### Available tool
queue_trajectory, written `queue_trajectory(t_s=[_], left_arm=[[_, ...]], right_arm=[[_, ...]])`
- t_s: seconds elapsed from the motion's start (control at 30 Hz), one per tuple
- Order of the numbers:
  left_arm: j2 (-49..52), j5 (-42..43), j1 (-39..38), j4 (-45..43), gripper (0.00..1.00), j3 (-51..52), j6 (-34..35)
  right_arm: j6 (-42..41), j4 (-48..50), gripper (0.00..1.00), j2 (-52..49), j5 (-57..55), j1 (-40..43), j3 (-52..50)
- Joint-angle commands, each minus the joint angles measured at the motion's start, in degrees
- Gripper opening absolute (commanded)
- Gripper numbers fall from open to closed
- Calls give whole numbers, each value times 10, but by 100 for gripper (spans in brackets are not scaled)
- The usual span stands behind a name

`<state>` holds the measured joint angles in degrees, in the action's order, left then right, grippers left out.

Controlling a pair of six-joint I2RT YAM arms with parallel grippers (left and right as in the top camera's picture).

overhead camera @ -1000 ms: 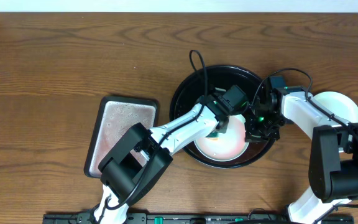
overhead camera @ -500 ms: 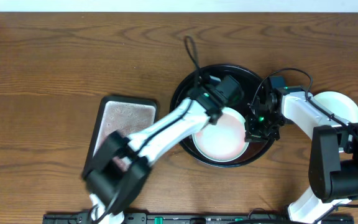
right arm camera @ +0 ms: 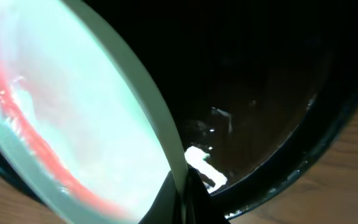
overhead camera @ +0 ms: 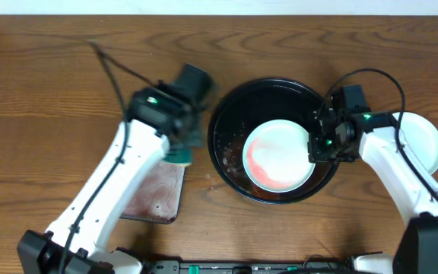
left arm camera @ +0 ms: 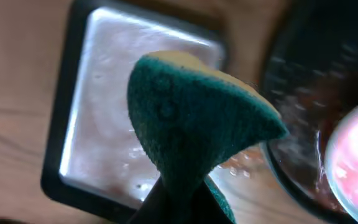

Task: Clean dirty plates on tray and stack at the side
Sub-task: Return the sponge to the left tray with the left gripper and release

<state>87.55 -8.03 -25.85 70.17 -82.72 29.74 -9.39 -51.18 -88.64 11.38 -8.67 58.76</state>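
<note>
1. Swung left off the black tray (overhead camera: 230, 114), the left gripper (overhead camera: 181, 144) pinches a green sponge (left arm camera: 191, 124) over the silver tray (overhead camera: 154, 199).
2. Right gripper (overhead camera: 315, 147) clamps the red-smeared plate (overhead camera: 277, 154) by its rim, inside the black tray.
3. Another plate (overhead camera: 426, 137) lies beyond on the tabletop (overhead camera: 52, 84).

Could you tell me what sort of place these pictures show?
Probably a robotics lab bench staged for dishwashing practice, not a real kitchen: a bare wood-grain table, a sauce-smeared plate in a black tray, and a green sponge held near a silver tray.
</note>
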Motion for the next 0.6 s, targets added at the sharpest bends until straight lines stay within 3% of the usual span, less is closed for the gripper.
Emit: queue_trajectory(t_s=[0.0,0.23,0.33,0.43,0.5,0.57], left_arm=[[0,2,82,-25,8,79,-26],[0,52,170,-127,8,184,-77],[-2,85,180,-127,17,184,-89],[-8,119,181,-127,31,183,-98],[-16,141,181,-127,45,183,-98],[-27,151,181,-127,50,183,-98]], right_arm=[[2,-3,1,15,-11,-18,1],[-13,-24,1,24,-87,-38,1],[-16,-30,1,45,-120,-49,1],[-24,-36,1,83,-165,-66,1],[-24,-40,1,113,-203,-84,1],[-24,-40,1,144,-257,-108,1]])
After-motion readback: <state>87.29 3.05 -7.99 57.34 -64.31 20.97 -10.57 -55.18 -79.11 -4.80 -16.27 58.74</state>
